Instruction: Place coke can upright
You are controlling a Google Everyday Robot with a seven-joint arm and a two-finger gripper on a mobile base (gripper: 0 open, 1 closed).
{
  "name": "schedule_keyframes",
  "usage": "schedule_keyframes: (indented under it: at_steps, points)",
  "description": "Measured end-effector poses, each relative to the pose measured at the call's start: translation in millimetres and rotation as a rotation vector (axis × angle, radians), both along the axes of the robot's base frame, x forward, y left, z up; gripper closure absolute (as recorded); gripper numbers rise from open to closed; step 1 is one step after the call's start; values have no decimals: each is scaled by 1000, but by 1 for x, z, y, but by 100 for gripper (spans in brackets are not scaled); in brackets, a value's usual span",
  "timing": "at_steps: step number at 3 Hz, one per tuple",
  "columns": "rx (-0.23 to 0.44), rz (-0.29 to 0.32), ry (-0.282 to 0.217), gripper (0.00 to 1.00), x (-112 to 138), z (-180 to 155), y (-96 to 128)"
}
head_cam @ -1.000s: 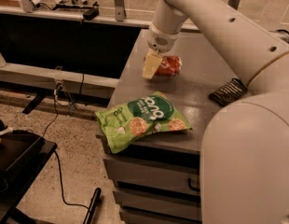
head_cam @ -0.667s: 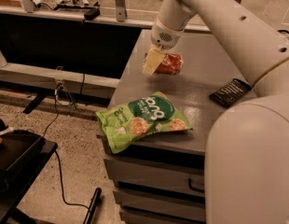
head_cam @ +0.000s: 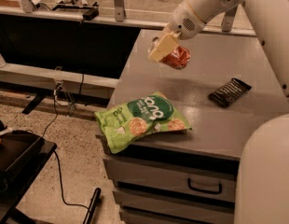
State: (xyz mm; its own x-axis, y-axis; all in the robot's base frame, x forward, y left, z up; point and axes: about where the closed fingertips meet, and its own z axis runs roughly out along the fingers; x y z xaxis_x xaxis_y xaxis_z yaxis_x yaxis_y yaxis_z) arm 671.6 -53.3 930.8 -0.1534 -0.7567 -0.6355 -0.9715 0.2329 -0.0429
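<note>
The coke can [head_cam: 178, 58], red-orange with a silver end, is tilted on its side near the back left of the grey cabinet top [head_cam: 209, 120]. My gripper [head_cam: 159, 51] reaches down from the white arm and is shut on the can's left end, a cream finger [head_cam: 165, 45] across its front. The can seems slightly raised above the surface. It does not touch the top.
A green snack bag [head_cam: 143, 118] lies at the cabinet's front left corner, overhanging the edge. A flat dark wrapped bar [head_cam: 229, 92] lies to the right. Drawers [head_cam: 200, 185] are below. Cables and a black tray [head_cam: 14, 155] are on the floor side, left.
The arm with the can has shifted up and right over the cabinet top, and the can looks lifted. The arm has moved, so the dark bar shows fully.
</note>
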Motion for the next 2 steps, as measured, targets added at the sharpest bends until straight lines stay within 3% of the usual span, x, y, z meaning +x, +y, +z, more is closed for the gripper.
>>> schedule_keyframes:
  at_steps: [1, 2]
  points:
    - [0, 1, 0, 100, 0, 0, 1]
    - [89, 49, -17, 100, 0, 2, 8]
